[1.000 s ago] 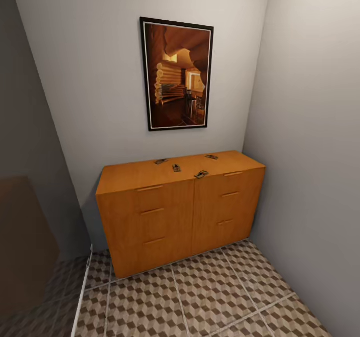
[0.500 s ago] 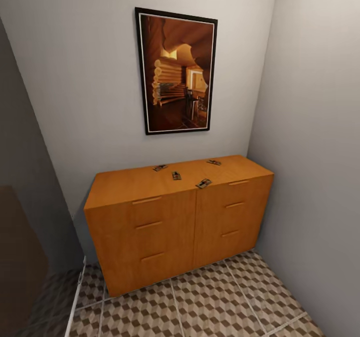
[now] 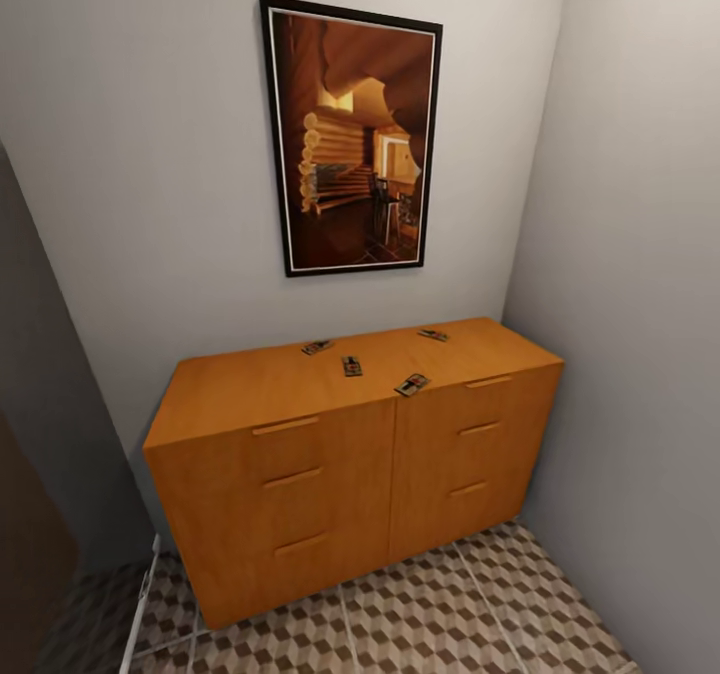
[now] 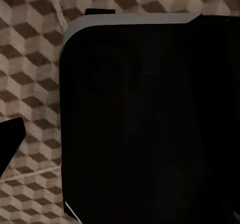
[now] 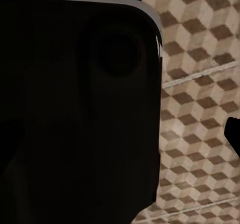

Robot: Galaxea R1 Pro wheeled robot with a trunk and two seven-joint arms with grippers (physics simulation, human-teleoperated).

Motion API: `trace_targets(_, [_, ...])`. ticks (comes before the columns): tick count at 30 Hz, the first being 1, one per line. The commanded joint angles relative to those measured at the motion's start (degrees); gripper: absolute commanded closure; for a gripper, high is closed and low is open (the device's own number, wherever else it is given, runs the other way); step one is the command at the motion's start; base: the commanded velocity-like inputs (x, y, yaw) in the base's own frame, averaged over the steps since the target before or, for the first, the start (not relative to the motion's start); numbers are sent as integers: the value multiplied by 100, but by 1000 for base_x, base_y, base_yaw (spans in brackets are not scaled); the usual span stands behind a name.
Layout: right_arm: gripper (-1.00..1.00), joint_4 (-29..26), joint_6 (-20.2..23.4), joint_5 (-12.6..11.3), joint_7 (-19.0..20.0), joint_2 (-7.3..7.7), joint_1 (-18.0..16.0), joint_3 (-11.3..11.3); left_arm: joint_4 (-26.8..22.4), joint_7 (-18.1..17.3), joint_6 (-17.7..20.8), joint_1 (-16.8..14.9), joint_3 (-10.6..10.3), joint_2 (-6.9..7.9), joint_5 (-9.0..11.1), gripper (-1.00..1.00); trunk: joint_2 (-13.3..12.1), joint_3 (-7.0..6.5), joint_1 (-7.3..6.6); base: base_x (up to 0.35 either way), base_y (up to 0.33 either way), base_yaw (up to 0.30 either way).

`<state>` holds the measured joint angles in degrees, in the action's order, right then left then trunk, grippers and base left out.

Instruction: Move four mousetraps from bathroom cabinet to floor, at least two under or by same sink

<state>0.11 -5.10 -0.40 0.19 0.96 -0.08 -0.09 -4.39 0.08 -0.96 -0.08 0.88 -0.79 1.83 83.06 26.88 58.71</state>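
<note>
We face the cabinet (image 3: 340, 454) with all four mousetraps (image 3: 411, 385) lying apart on its top, presumably awaiting pickup, arms hanging over the floor (image 3: 480, 604), and cannot tell either claw's state.

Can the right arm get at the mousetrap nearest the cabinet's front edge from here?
Probably not yet. That mousetrap lies bare on the cabinet top with nothing over it, but the right wrist view looks down at the bathroom floor, so the arm seems tucked low.
</note>
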Motion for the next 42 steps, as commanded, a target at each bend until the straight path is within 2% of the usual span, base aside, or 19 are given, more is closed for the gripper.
trace_targets(1, [-100, 2, -21, -4, 1, 1, -1, -1, -1, 1, -10, -1, 6, -1, 19, -100, 2, 5, 2, 194, 0, 0])
trace_targets(28, [-100, -1, -10, 23, -7, -10, -1, 19, -8, 3, -9, -1, -3, -11, 19, -100, 2, 5, 2, 37, 0, 0])
trace_targets(31, [-100, -17, 26, 104, -27, 1, -1, 32, -174, 16, -9, -1, -22, -65, 5, -100, 2, 5, 2, 0, 0, 0])
trace_targets(35, [-100, -265, 44, 233, -51, 18, -1, 34, -662, 38, 16, -1, -33, -99, -2, -100, 2, 5, 2, 0, 0, 0])
trace_targets(39, [-100, -902, 122, 298, -44, 30, -1, 35, -1311, 47, 94, -1, -34, -117, -18, -100, 2, 5, 2, 0, 0, 0])
trace_targets(42, [-100, -1467, 372, 311, -40, 37, -1, 29, -1808, 51, 220, -1, -38, -125, -34, -100, 2, 5, 2, 0, 0, 0])
